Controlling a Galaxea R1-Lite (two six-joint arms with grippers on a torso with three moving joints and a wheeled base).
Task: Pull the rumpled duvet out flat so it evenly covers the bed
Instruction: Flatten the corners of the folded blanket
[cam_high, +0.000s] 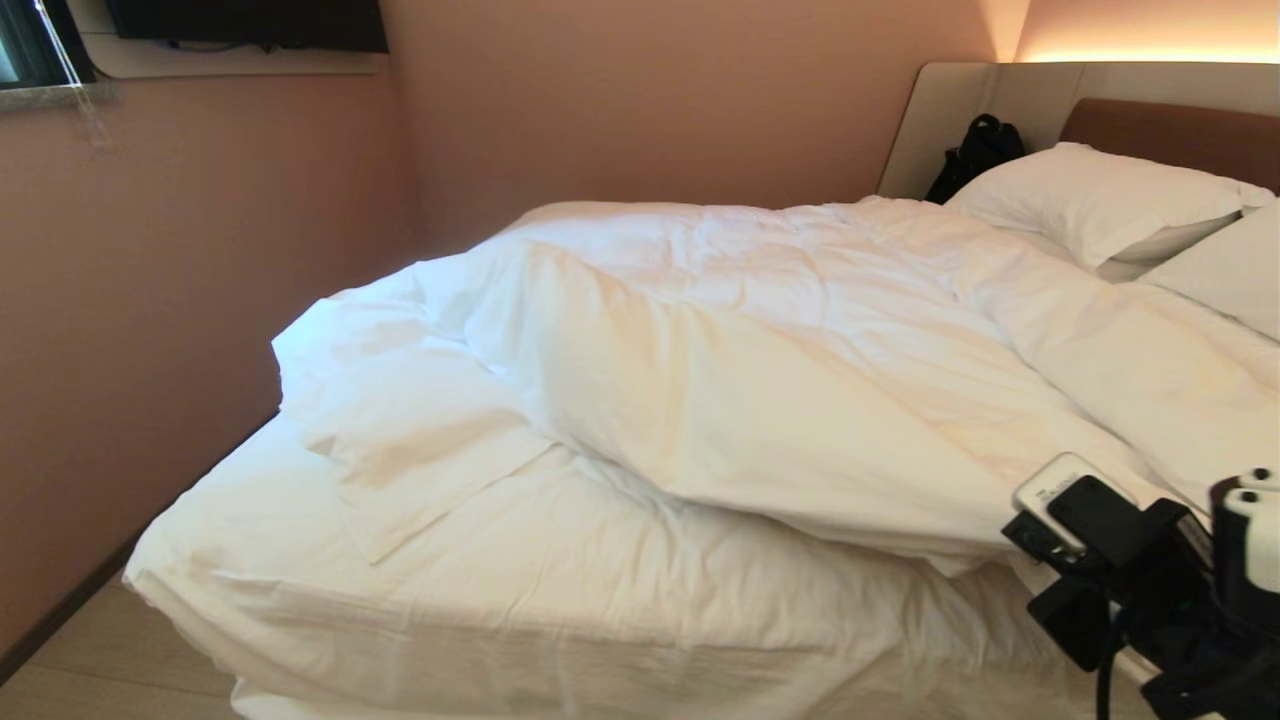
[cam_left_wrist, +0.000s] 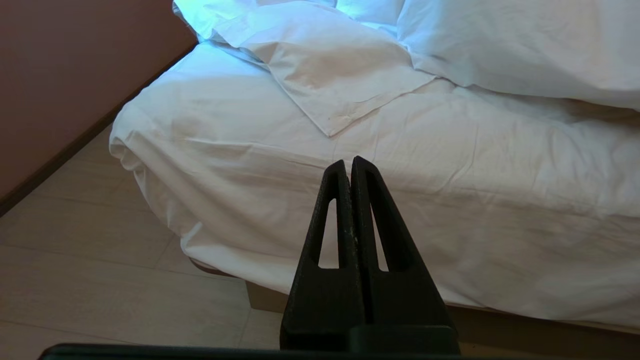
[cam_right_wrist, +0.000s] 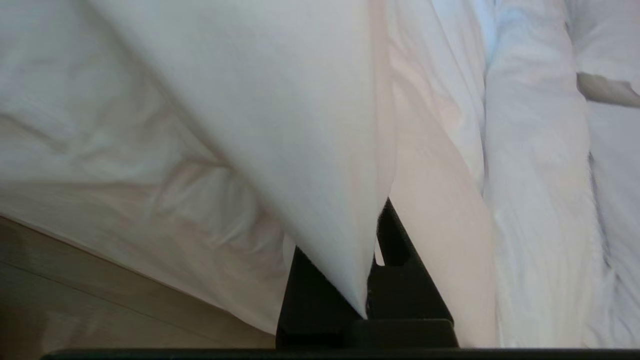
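Observation:
The duvet (cam_high: 760, 380) lies rumpled in a thick diagonal heap across the bed (cam_high: 560, 590), leaving the white sheet at the foot end bare. One flat corner of it (cam_high: 420, 470) is folded out toward the left. My right arm's wrist (cam_high: 1120, 560) is at the bed's near right edge. In the right wrist view my right gripper (cam_right_wrist: 382, 220) is shut on a fold of the duvet (cam_right_wrist: 280, 125), which drapes over its tips and hides them. My left gripper (cam_left_wrist: 348, 162) is shut and empty, hanging off the foot of the bed (cam_left_wrist: 450, 175).
Two pillows (cam_high: 1100, 200) rest by the headboard (cam_high: 1170, 130), with a black bag (cam_high: 975, 150) behind them. A pink wall (cam_high: 200, 300) runs close along the bed's left side. Pale floor (cam_high: 100, 660) shows at the foot corner.

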